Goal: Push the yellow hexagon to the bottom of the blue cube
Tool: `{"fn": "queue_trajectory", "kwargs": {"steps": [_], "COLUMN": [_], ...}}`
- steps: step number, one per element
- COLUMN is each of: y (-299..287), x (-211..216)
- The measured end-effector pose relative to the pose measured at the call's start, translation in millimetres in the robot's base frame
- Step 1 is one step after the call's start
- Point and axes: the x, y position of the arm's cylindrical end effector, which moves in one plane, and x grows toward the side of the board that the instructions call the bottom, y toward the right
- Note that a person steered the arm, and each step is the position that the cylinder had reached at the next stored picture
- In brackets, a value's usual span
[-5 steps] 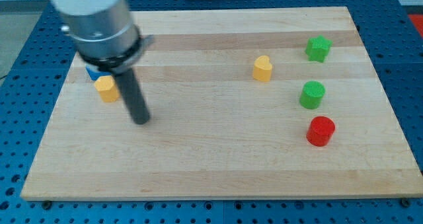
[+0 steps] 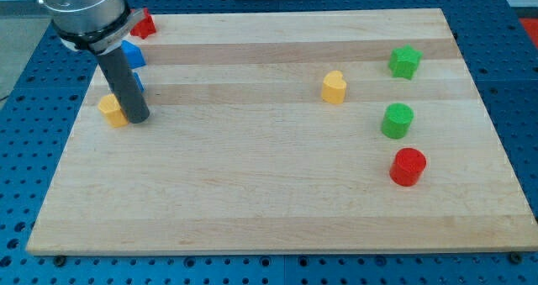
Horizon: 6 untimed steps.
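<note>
The wooden desk [image 2: 277, 201] is the largest thing in view and serves as the landmark here. Over its upper-left part hangs the arm, ending in a dark rod; there are no jaws on this rig, so nothing can be said to be apart or together. The rod's lower end, my tip [image 2: 137, 118], rests on the desk just to the view's right of the yellow hexagon [image 2: 111, 110], touching it or very nearly so.

Well toward the desk's right side stand a red cylinder [image 2: 408, 166], a green cylinder [image 2: 398, 120], a green star-shaped block [image 2: 404, 61] and, nearer the middle, a yellow heart-like block [image 2: 334, 87]. At the desk's top-left corner a red block [image 2: 145, 22] peeks out beside the arm.

A blue cube [image 2: 132, 55] lies near the desk's left edge, above the hexagon; a second blue sliver [image 2: 139, 85] shows just behind the rod.

The hexagon already sits below the blue cube, so the step in hand looks like final placement. Judging by this, the next move calls for only a slight nudge leftward, or none.
</note>
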Motion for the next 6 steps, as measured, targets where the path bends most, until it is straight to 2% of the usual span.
{"fn": "queue_trajectory", "kwargs": {"steps": [1, 2, 3, 4, 5, 6], "y": [47.6, 167.7, 281.3, 330.5, 357.7, 339.1], "x": [8.8, 45.5, 33.1, -16.2, -34.2, -34.2]}}
